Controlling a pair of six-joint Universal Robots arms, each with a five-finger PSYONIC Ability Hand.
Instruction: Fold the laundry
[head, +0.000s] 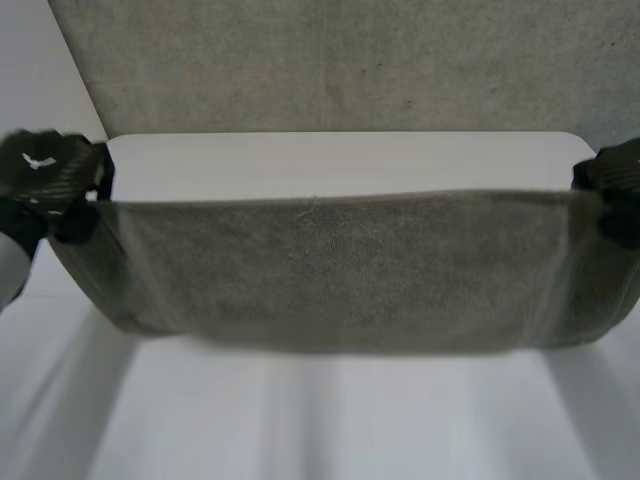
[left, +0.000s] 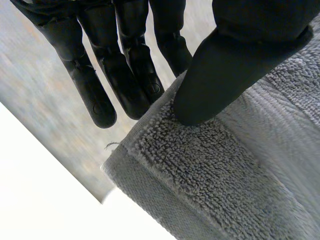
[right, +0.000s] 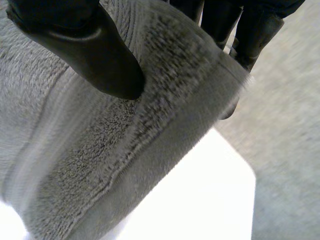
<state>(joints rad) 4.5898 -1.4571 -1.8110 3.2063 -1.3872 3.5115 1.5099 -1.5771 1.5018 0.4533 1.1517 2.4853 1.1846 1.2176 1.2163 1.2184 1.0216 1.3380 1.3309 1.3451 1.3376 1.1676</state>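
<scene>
The white tabletop (head: 320, 420) lies bare across the near part of the head view, and its rounded far edge shows again beyond the cloth. Above it hangs the grey towel (head: 330, 270), drawn out sideways into a long band between the two hands and held up off the tabletop. Its upper edge runs almost straight from hand to hand. Its lower edge sags a little in the middle, and each end droops under the hand that holds it.

The left hand (head: 50, 180) is at the upper corner of the towel's left end. In the left wrist view its thumb presses on the looped pile just inside the hemmed corner. The straight fingers (left: 125, 85) lie behind the same edge, so the corner is pinched between thumb and fingers.

The right hand (head: 612, 185) is at the upper corner of the right end. In the right wrist view its thumb bears on the towel's face beside the hem, and the fingers (right: 252, 35) come out from behind the top edge, clamping the cloth the same way. A rounded corner of the tabletop shows beneath that end.

Past the tabletop's far edge stands a grey, speckled wall (head: 330, 60).
</scene>
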